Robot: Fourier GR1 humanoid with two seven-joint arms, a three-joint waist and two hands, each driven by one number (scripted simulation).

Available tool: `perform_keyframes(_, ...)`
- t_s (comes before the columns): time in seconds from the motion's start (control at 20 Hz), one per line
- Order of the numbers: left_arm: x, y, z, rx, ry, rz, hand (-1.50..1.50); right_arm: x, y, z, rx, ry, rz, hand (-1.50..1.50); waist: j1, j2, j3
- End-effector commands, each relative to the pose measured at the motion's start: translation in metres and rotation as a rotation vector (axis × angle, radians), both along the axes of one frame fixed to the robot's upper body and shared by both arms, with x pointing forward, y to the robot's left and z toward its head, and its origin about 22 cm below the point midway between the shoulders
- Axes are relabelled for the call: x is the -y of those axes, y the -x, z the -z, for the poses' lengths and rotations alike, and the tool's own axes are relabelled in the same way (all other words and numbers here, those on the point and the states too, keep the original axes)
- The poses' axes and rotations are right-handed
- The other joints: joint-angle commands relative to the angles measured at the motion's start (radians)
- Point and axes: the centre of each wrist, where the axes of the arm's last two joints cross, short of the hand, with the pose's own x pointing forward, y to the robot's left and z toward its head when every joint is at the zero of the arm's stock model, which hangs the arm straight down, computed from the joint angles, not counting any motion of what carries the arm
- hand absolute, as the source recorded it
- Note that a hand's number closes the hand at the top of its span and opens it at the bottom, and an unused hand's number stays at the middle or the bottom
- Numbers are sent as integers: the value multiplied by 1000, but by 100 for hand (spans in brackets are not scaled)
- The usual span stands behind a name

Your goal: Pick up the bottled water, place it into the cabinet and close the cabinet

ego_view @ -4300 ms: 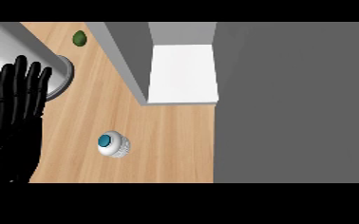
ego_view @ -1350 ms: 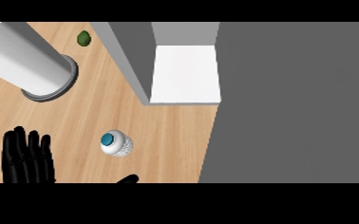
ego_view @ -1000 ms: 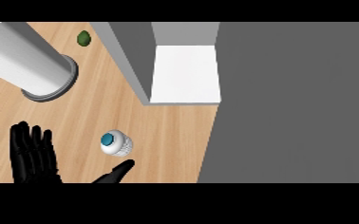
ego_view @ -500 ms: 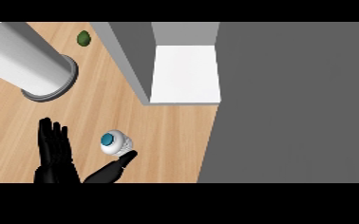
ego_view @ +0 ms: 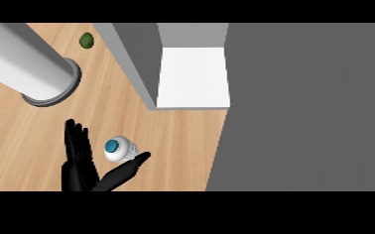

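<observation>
The reach for the bottled water (ego_view: 117, 148) is the step in hand; the bottle stands upright on the wooden counter (ego_view: 176, 134), seen cap-up, in the crook between the straight fingers and spread thumb of the hand (ego_view: 82, 166) at the lower left; the hand is open and holds nothing yet; which arm it belongs to I cannot tell; next, the fingers and thumb need to curl round the bottle, then lift it; the cabinet (ego_view: 192, 77) stands open up and to the right, its white floor bare; its grey side wall lies left of the opening; the cabinet's open door stands close on the right
</observation>
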Motion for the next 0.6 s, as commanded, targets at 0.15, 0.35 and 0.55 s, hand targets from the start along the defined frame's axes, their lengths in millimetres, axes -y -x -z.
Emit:
perform_keyframes(0.15, 4, 4, 48, -3, 14, 10, -150, 6, 23, -14, 77, 35, 37, -150, -5, -1, -1)
perform_keyframes(0.35, 1, -11, 68, -2, 22, -5, -150, 17, 23, -21, 82, 27, 46, -150, -4, 1, 0)
perform_keyframes(0.55, 0, -7, 78, -24, 12, -19, -150, 0, 26, -12, 69, 29, 42, -150, -2, 0, 0)
